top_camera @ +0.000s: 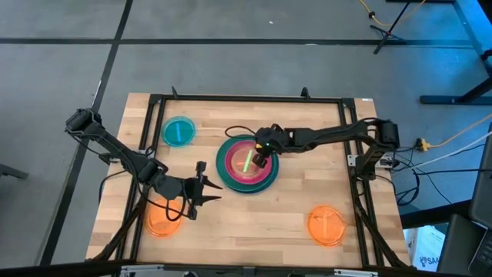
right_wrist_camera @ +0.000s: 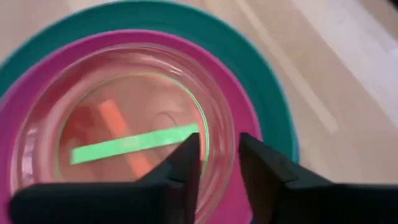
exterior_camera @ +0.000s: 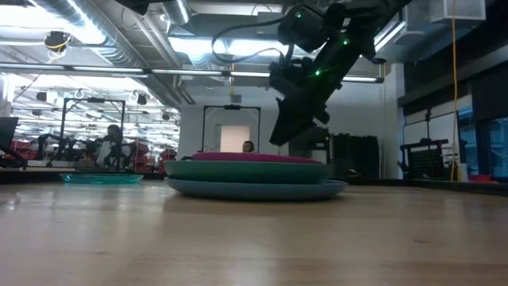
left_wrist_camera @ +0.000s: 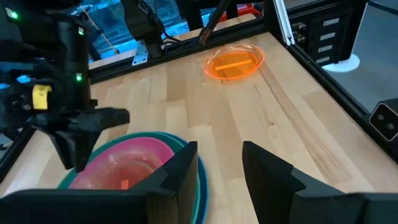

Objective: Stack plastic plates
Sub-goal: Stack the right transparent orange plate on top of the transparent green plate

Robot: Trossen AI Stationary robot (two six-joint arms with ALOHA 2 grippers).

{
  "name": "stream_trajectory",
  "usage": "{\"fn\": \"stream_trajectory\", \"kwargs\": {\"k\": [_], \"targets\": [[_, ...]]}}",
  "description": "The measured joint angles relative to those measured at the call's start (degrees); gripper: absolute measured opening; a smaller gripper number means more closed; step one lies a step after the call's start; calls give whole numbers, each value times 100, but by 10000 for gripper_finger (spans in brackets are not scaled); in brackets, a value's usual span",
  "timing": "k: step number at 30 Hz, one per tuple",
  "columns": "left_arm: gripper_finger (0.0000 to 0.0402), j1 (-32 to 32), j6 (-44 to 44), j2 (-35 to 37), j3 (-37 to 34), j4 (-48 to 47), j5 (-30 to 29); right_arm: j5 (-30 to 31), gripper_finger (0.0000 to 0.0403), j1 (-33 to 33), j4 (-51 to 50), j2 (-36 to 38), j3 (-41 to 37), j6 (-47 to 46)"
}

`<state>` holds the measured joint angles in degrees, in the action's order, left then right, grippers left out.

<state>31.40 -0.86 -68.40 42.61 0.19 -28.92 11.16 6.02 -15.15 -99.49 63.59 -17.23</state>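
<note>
A stack of plastic plates (top_camera: 247, 165) sits mid-table: a blue plate at the bottom, then teal, then magenta (right_wrist_camera: 37, 74), with clear red-pink and lime small plates (right_wrist_camera: 134, 146) nested on top. My right gripper (top_camera: 261, 159) hangs open just above the stack's top, fingers pointing down (right_wrist_camera: 219, 155); in the low view (exterior_camera: 287, 131) it is clear of the plates. My left gripper (top_camera: 212, 189) is open and waits near the stack's left near side (left_wrist_camera: 221, 165). A cyan plate (top_camera: 178, 131) and two orange plates (top_camera: 163, 221) (top_camera: 327, 225) lie flat on the table.
A black metal frame (top_camera: 246, 98) runs around the wooden tabletop. The cyan plate lies at the far left, and the orange plates lie near left, under the left arm, and near right. Bare wood lies between the stack and the near-right orange plate (left_wrist_camera: 235, 62).
</note>
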Motion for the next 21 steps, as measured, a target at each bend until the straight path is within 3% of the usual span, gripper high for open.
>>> {"fn": "stream_trajectory", "kwargs": {"k": [7, 15, 21], "targets": [[121, 0, -229, -2, 0, -13, 2, -824, 170, -442, -1770, 514, 486, -40], [121, 0, -160, -2, 0, -22, 6, -868, 177, -2021, -3225, 1258, 454, -856], [121, 0, 69, -2, 0, -18, 5, -794, 177, -3015, -3434, 1613, -138, -2150]]}}
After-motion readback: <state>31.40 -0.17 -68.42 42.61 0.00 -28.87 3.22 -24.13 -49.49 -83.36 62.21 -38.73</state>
